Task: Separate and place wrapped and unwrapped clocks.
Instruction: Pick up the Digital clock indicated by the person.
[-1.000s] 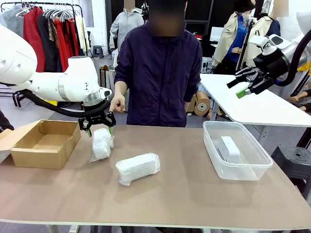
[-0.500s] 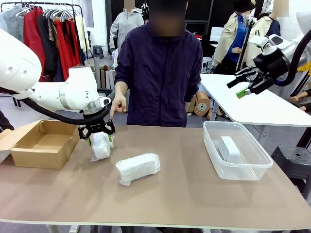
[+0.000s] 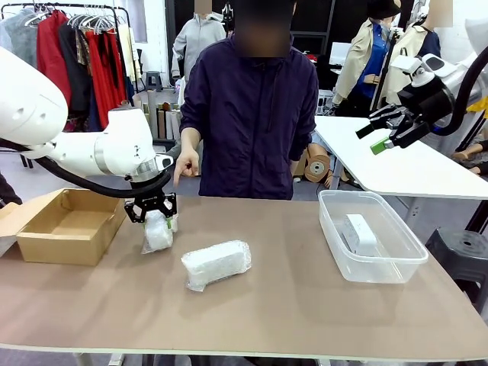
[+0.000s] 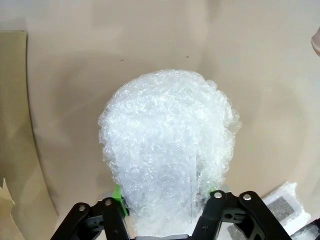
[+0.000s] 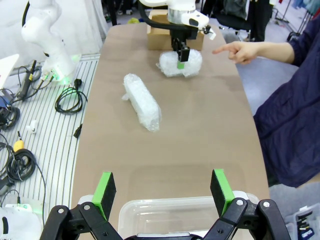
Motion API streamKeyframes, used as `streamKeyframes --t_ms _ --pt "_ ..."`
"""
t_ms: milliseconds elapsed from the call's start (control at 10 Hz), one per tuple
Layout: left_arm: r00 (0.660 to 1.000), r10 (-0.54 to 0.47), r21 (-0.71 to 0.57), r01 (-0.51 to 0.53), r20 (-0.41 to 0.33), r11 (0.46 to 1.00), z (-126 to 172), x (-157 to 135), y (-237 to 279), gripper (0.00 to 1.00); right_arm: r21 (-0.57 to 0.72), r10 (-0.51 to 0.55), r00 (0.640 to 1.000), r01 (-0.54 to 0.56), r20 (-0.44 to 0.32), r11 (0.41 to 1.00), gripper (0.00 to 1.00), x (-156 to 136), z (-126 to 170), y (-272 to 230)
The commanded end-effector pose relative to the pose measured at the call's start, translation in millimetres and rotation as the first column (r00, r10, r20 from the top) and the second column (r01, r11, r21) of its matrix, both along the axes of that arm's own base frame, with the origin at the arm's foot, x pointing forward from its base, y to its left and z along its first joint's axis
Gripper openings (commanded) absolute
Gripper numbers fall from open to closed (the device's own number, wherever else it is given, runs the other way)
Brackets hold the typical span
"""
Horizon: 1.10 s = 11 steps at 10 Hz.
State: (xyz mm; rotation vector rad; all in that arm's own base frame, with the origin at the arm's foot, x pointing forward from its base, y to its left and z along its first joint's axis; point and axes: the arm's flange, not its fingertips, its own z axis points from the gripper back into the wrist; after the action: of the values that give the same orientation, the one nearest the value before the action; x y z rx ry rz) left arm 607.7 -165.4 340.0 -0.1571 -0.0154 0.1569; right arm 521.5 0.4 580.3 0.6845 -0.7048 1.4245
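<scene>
One wrapped clock (image 3: 158,232), a lumpy white bubble-wrap bundle, stands on the table just right of the cardboard box. My left gripper (image 3: 152,212) has come down over its top, and the green pads (image 4: 118,197) press its sides (image 4: 167,150). The second wrapped clock (image 3: 216,263) lies on its side mid-table, also seen from the right wrist (image 5: 142,101). The bare white clock (image 3: 358,232) lies inside the clear tub (image 3: 335,242). My right gripper (image 3: 385,134) hangs open high above the tub, nothing between its fingers (image 5: 162,182).
The open cardboard box (image 3: 69,225) sits at the table's left end. Across the table a person stands, one hand (image 3: 183,162) pointing down towards the held bundle. A white table (image 3: 404,164) stands behind on the right.
My left gripper has sunk lower over the bundle and its fingers have drawn in against it. The right arm has stayed still.
</scene>
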Motion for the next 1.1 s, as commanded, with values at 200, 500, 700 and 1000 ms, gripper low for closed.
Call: streamKeyframes --t_ms 200,500,700,1000 --pt "1.000 -0.003 -0.016 0.003 -0.006 1.000 13.6 -0.3 -1.7 0.00 -0.006 0.007 1.000 -0.007 0.010 1.000 1.00 -5.2 -1.2 0.3" --pt "0.998 -0.056 0.003 0.056 0.001 0.998 67.3 -14.0 -10.1 0.00 -0.006 0.007 1.000 -0.007 0.010 1.000 1.00 -5.2 -1.2 0.3" --pt "0.993 -0.116 0.086 0.113 0.030 0.990 118.2 -24.4 -21.2 0.00 -0.006 0.007 1.000 -0.007 0.010 1.000 1.00 -5.2 -1.2 0.3" --pt "0.992 -0.102 0.144 0.090 0.079 0.986 188.2 -35.0 -39.8 0.00 -0.006 0.007 1.000 -0.007 0.010 1.000 1.00 -5.2 -1.2 0.3"
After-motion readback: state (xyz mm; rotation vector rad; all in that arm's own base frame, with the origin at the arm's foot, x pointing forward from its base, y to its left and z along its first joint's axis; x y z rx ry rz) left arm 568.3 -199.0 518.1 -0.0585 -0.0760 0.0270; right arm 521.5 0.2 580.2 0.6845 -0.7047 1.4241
